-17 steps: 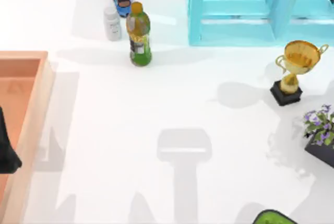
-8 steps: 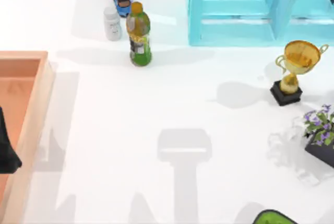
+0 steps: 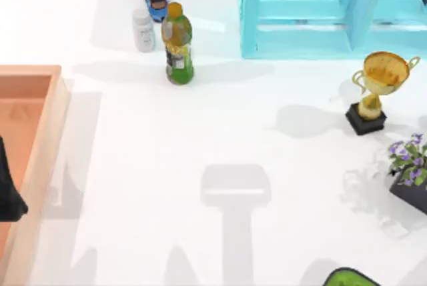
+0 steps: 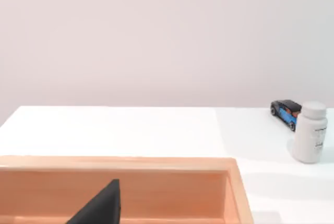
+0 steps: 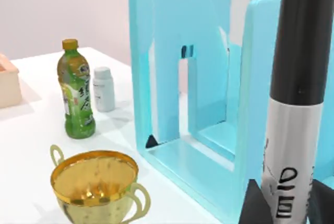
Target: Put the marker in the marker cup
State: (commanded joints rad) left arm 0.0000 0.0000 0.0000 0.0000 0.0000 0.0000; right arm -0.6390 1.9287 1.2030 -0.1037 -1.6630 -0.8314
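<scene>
1. In the right wrist view, the slim black marker with a white-grey labelled middle band (image 5: 292,130) stands upright, close to the camera. The two dark fingers (image 5: 255,205) of the right hand (image 5: 284,208) sit against either side of its lower, labelled part, so the right hand is closed on the marker and holds it above the white desk (image 3: 220,139).
2. Beyond the held marker in that view stand a tall pale-blue slotted rack (image 5: 182,78), a shiny gold trophy cup with two handles (image 5: 96,182), a green plastic drink bottle with an orange cap (image 5: 75,91) and a small white pill bottle (image 5: 103,89).
3. From above, the gold trophy on its black base (image 3: 373,93) stands near the desk's right edge, with the blue rack (image 3: 320,13) behind it and a dark pot of purple flowers (image 3: 410,173) in front of it.
4. The green bottle (image 3: 177,46), the white pill bottle (image 3: 143,30) and a small blue toy car (image 3: 155,3) cluster at the back of the desk, left of centre.
5. A shallow light-wood tray (image 3: 40,166) lies at the desk's left edge. A dark part of the left hand (image 3: 8,193) sits over it; whether its fingers are spread or closed cannot be told.
6. The left wrist view looks across the tray's rim (image 4: 120,164) towards the toy car (image 4: 285,113) and the pill bottle (image 4: 310,132).
</scene>
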